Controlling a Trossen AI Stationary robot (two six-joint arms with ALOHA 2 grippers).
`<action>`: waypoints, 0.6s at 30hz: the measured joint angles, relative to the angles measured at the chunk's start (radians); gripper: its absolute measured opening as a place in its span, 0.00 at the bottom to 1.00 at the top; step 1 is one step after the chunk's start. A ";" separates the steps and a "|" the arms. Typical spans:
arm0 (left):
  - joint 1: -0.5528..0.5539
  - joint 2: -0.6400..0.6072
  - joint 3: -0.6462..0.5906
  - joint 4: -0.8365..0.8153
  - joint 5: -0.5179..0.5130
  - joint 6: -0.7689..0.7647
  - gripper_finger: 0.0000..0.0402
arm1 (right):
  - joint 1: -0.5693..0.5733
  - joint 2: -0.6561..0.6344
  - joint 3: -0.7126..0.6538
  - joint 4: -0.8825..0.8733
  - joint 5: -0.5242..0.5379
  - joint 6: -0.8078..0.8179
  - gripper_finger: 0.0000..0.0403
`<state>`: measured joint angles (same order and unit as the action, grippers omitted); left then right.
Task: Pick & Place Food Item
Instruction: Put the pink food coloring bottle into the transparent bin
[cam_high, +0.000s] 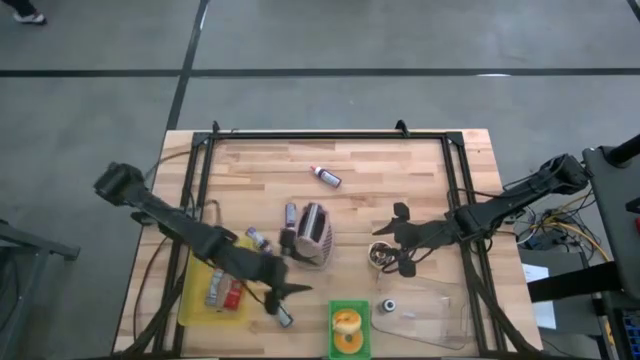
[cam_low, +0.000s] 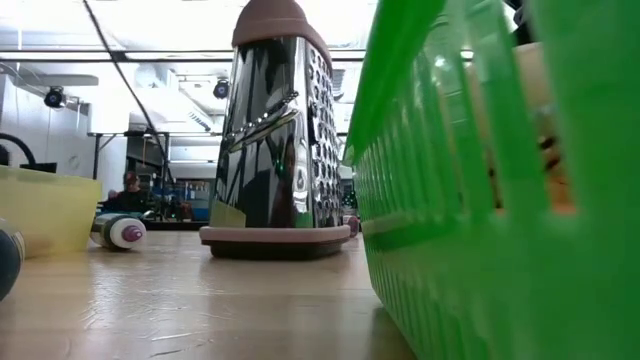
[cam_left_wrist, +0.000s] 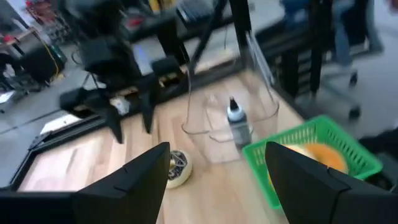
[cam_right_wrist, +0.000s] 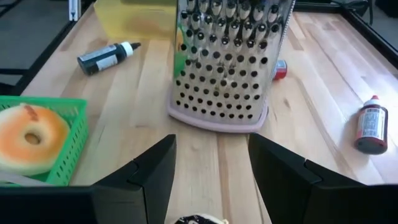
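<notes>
An orange-and-white donut (cam_high: 347, 322) lies in a green basket (cam_high: 350, 345) at the table's near edge; the left wrist view shows the donut (cam_left_wrist: 311, 154), and the right wrist view shows the donut (cam_right_wrist: 28, 138) too. My left gripper (cam_high: 292, 293) hovers open left of the basket, above the table, with nothing between its fingers (cam_left_wrist: 143, 171). My right gripper (cam_high: 385, 240) stands open right of the metal grater (cam_high: 313, 235), also holding nothing, pointing at the grater (cam_right_wrist: 227, 62).
A yellow tray (cam_high: 200, 300) with packets sits near left. A clear tub (cam_high: 435, 312) holding a small bottle (cam_high: 388, 305) stands near right. A round tin (cam_high: 380, 257) lies under my right gripper. Small bottles (cam_high: 325, 176) lie about the grater, one (cam_high: 283, 318) beside the basket.
</notes>
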<state>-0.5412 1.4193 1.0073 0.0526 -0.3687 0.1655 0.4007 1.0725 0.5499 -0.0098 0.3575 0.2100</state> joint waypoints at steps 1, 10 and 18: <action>-0.006 -0.036 -0.035 0.027 0.000 -0.002 0.66 | 0.000 0.003 0.000 0.001 0.000 0.000 0.49; -0.052 -0.286 -0.254 0.112 -0.079 -0.012 0.66 | -0.008 0.005 0.067 -0.140 -0.023 0.051 0.49; -0.052 -0.418 -0.416 0.112 -0.241 -0.050 0.66 | -0.077 0.108 0.247 -0.430 -0.076 0.098 0.49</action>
<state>-0.5930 1.0014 0.5913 0.1651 -0.6098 0.1156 0.3242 1.1804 0.7965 -0.4397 0.2817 0.3084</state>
